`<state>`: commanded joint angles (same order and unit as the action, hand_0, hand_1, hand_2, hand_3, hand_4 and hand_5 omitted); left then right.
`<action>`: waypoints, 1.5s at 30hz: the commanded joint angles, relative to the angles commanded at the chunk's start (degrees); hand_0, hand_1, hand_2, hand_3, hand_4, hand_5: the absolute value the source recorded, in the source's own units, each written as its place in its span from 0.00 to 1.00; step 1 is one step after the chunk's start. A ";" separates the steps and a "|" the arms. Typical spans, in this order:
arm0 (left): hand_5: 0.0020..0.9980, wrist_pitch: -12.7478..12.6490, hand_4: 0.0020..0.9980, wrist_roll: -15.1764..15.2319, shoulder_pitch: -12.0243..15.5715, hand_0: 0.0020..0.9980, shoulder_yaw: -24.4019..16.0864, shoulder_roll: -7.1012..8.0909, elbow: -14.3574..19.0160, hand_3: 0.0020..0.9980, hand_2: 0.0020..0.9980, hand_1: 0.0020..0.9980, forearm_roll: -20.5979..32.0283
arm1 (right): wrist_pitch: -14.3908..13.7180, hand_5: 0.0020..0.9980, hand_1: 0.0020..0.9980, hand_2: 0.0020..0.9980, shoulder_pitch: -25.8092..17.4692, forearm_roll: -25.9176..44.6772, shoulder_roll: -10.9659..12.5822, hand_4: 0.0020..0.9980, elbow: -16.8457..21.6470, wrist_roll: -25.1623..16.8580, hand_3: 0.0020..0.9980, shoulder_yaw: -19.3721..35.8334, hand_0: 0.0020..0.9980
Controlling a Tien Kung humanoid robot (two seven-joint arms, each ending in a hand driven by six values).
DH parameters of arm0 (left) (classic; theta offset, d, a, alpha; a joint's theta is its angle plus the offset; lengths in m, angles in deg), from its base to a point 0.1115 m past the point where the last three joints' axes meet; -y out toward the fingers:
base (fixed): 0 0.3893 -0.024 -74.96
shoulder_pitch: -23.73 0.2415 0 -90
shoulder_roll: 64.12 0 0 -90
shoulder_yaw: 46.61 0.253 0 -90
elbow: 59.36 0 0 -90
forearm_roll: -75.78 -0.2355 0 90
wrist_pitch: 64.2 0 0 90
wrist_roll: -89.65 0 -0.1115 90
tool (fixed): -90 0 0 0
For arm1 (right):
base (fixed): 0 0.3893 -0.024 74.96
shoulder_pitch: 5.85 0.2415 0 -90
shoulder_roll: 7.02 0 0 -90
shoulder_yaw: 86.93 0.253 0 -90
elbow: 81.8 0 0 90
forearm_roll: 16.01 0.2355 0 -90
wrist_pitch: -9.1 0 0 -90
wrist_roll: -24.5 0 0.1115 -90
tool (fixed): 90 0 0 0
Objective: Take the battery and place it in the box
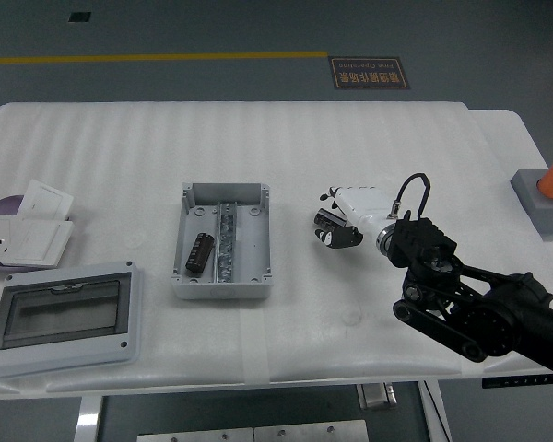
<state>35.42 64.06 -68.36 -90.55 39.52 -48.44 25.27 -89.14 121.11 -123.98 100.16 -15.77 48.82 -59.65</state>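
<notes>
An open grey box (223, 241) stands left of the table's middle, with a metal rail down its centre. One black battery (200, 251) lies in its left half. A second black battery (325, 226) lies on the table to the right of the box. My right hand (339, 226) is white with black fingertips and comes in from the lower right. It sits over this second battery with its fingers still apart on either side of it, thumb on the near side. The battery is partly hidden by the fingers. The left arm is out of view.
The box's grey lid with a clear window (63, 317) lies at the front left. White socket plates (28, 236) and a purple disc (0, 206) lie at the left edge. A grey block with an orange cylinder (546, 191) stands at the far right.
</notes>
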 joint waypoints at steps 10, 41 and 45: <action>0.57 -0.06 0.50 0.29 -0.15 0.60 0.21 0.01 -0.04 0.55 0.53 0.67 0.06 | -0.96 0.44 0.60 0.61 0.31 1.17 -0.62 0.74 -2.26 -0.72 0.70 -1.33 0.65; 0.57 -0.40 0.50 1.53 -0.40 0.59 1.68 0.02 -0.17 0.55 0.53 0.67 0.76 | -4.80 0.10 0.52 0.46 0.03 1.68 -1.13 0.36 -4.33 -1.64 0.67 -3.33 0.49; 0.58 -0.35 0.50 1.36 -0.30 0.59 1.33 0.05 -0.14 0.55 0.53 0.67 0.38 | -5.40 0.05 0.52 0.46 -0.14 1.89 -1.07 0.30 -4.36 -1.93 0.67 -3.46 0.48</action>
<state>35.08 65.43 -68.66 -89.22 39.57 -48.58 25.64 -94.54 120.97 -122.09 99.10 -20.12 46.89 -63.11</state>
